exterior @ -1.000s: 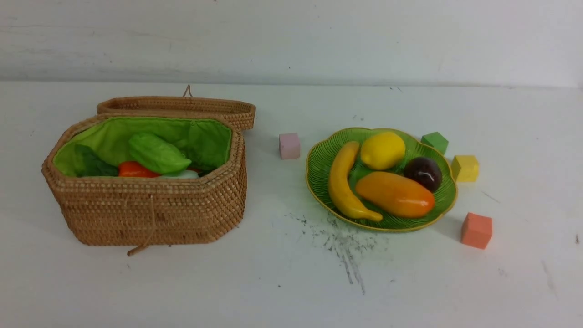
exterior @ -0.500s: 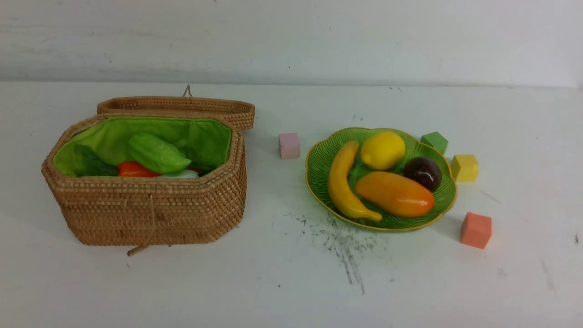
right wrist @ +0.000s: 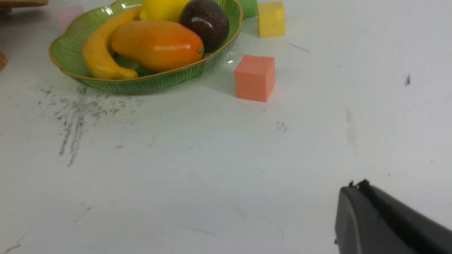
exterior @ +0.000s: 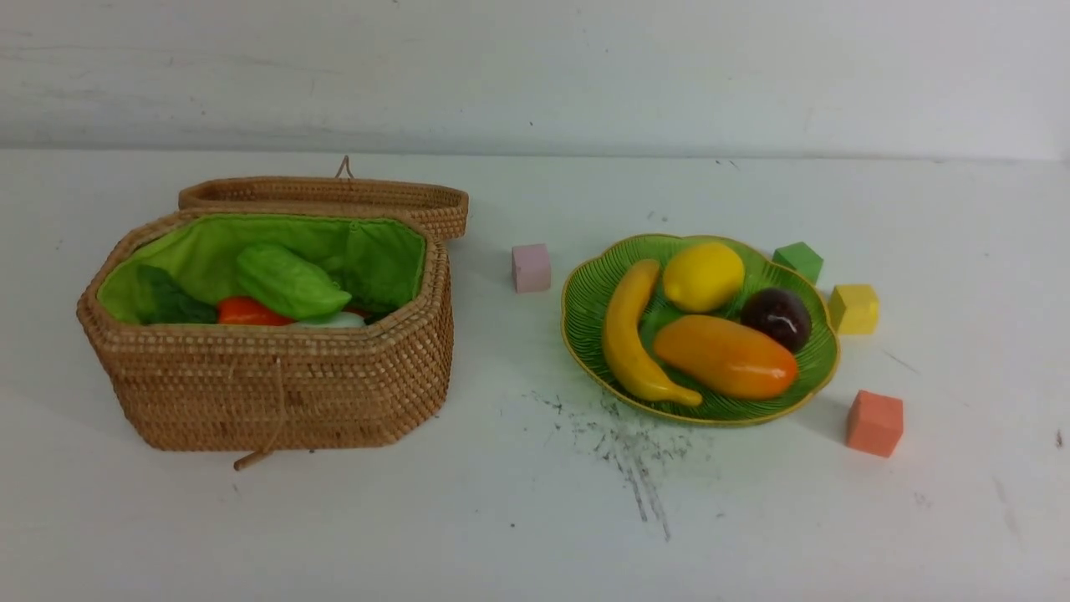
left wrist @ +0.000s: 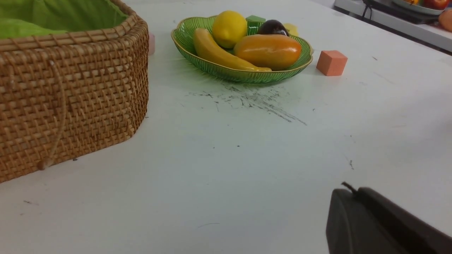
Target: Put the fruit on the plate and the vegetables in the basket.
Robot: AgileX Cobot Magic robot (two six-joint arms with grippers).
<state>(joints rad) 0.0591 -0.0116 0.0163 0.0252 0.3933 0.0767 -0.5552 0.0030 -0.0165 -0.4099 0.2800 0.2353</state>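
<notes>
The basket (exterior: 267, 376) stands toward the surface's left edge, its lid (exterior: 326, 192) behind it, folded back. The front rim hides much of what lies inside: the gourd (exterior: 288, 282) shows most fully, on top of the rest, while the radish (exterior: 334, 319) and the carrot (exterior: 249, 312) show only in part, and how far down they reach cannot be told. Dark green leaves (exterior: 171, 298) at the basket's left end are partly cut off by the rim; which vegetable they belong to is unclear. The plate (exterior: 577, 322) sits right of the surface's middle and carries the banana (exterior: 629, 334), lemon (exterior: 704, 277), mango (exterior: 726, 356) and plum (exterior: 776, 318). The mango covers a little of the plum's lower side. A green cube (exterior: 798, 261) is partly hidden behind the plate's rim, near a yellow cube (exterior: 854, 308); a coral cube (exterior: 875, 423) lies nearer the front edge, and a pink cube (exterior: 532, 267) between basket and plate. The left wrist view cuts off the basket. The left gripper (left wrist: 348, 188) and right gripper (right wrist: 358, 185) show partly, jaws closed together, both holding nothing.
</notes>
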